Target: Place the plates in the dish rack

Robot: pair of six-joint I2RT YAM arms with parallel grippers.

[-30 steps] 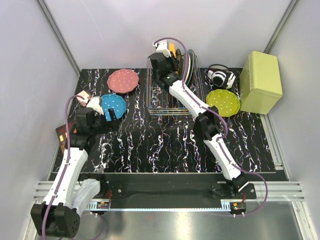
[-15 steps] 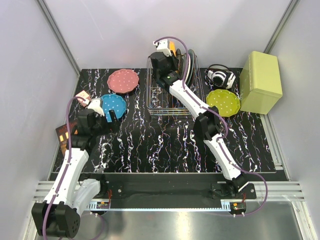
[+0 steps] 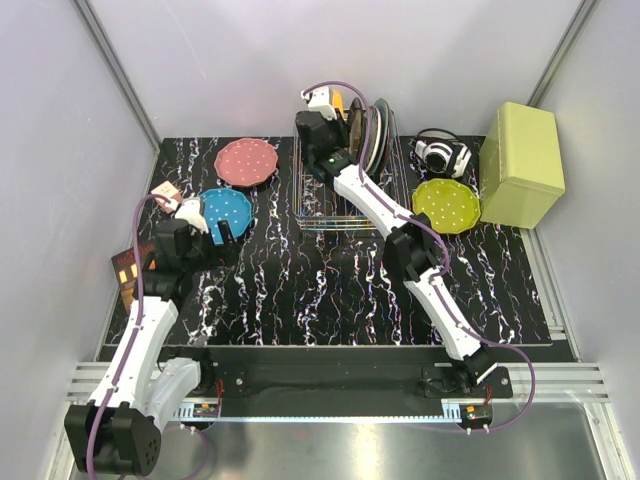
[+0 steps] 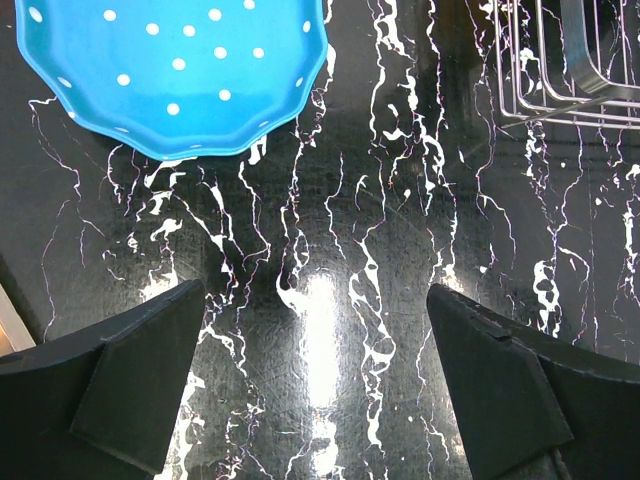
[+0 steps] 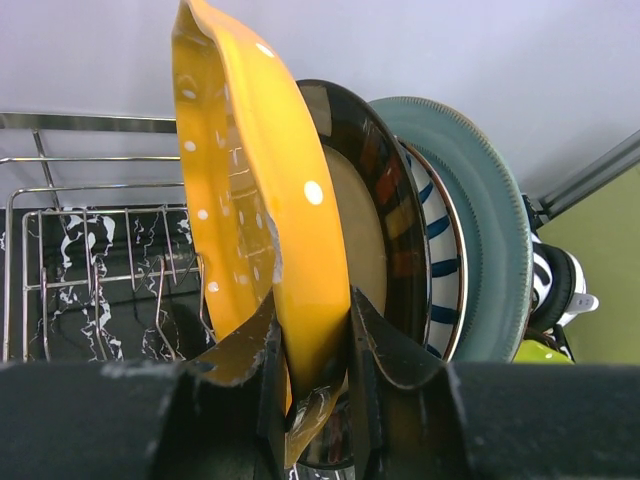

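My right gripper (image 5: pixel 312 345) is shut on the rim of the orange dotted plate (image 5: pixel 255 200) and holds it upright over the silver wire dish rack (image 3: pixel 322 205), next to a dark plate (image 5: pixel 385 200) standing there. In the top view the right gripper (image 3: pixel 322 118) is at the rack's far end with the orange plate (image 3: pixel 345 101). My left gripper (image 4: pixel 315 375) is open and empty, well above the table just in front of the blue plate (image 4: pixel 180 70). The blue plate (image 3: pixel 228 208), pink plate (image 3: pixel 246 161) and yellow-green plate (image 3: pixel 447 204) lie flat on the table.
Striped and teal-grey plates (image 5: pixel 480 230) stand in the rack behind the dark one. A yellow-green box (image 3: pixel 520 165) stands at the far right, headphones (image 3: pixel 442 155) beside it. A small orange-brown object (image 3: pixel 128 268) lies at the table's left edge.
My right gripper has shifted a little left and down with the orange plate over the rack. My left arm has barely moved.
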